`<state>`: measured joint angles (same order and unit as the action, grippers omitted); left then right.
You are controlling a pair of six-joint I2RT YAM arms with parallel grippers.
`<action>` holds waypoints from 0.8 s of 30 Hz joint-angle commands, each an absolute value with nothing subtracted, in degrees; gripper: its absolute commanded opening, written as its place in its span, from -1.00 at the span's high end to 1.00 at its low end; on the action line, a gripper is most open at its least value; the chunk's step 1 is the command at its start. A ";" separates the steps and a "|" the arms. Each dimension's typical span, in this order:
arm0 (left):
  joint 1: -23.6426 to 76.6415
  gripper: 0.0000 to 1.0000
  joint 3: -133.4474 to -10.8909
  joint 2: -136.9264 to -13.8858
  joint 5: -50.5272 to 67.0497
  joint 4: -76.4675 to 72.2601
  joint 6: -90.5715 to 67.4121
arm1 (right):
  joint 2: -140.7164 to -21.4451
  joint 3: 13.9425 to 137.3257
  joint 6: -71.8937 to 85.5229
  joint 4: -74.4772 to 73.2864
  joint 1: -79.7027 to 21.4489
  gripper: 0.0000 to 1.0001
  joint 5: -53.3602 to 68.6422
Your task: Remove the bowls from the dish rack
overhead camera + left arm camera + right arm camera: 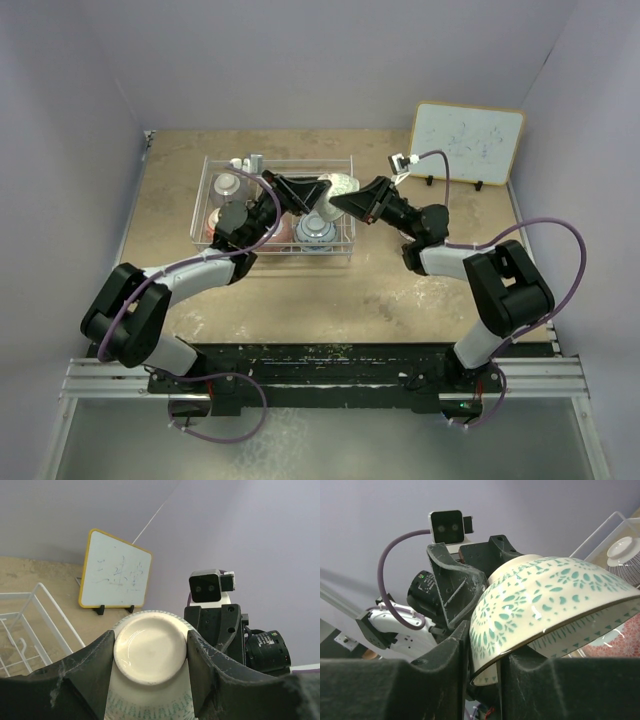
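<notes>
A cream bowl with a teal pattern (340, 184) hangs on its side above the right end of the white wire dish rack (205, 190). My left gripper (150, 652) is shut on its round foot (150, 647), one finger on each side. From the other side my right gripper (485, 665) clamps the bowl's rim (550, 605), one finger on the outer wall and one inside. In the top view the two grippers meet nose to nose, left gripper (305, 192) and right gripper (350, 202). Other bowls stay in the rack: a grey one (229, 185), a blue-and-white one (316, 230) and a pinkish one (215, 218).
A white board with an orange frame (468, 143) stands at the back right, also seen in the left wrist view, board (115, 575). Purple walls close in the table on three sides. The rack's wire wall (50, 610) lies left of the held bowl.
</notes>
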<state>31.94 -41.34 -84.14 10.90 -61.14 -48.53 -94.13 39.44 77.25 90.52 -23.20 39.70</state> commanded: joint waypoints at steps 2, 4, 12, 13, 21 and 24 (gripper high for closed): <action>32.26 0.99 -42.53 -82.47 7.34 -68.25 -48.60 | -92.30 41.60 77.19 100.83 -23.73 0.45 38.45; 32.26 0.99 -41.44 -81.82 5.80 -69.38 -48.52 | -91.27 40.83 75.93 99.68 -23.70 0.41 38.29; 32.26 0.99 -38.95 -78.82 2.64 -69.37 -47.24 | -91.44 40.29 75.32 100.19 -23.73 0.62 37.99; 32.26 0.99 -38.86 -78.67 2.64 -69.35 -47.07 | -91.55 40.28 75.40 100.19 -23.73 0.72 37.96; 32.26 0.48 -37.73 -77.68 2.95 -69.07 -46.75 | -91.10 39.83 75.43 98.76 -23.73 1.00 37.85; 32.23 0.11 -36.83 -76.32 2.46 -68.38 -45.82 | -89.65 39.58 74.44 95.94 -23.73 1.00 38.65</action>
<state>32.34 -37.32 -80.29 4.69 -63.33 -47.79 -93.23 39.62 77.87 91.05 -24.01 38.87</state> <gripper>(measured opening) 0.579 0.045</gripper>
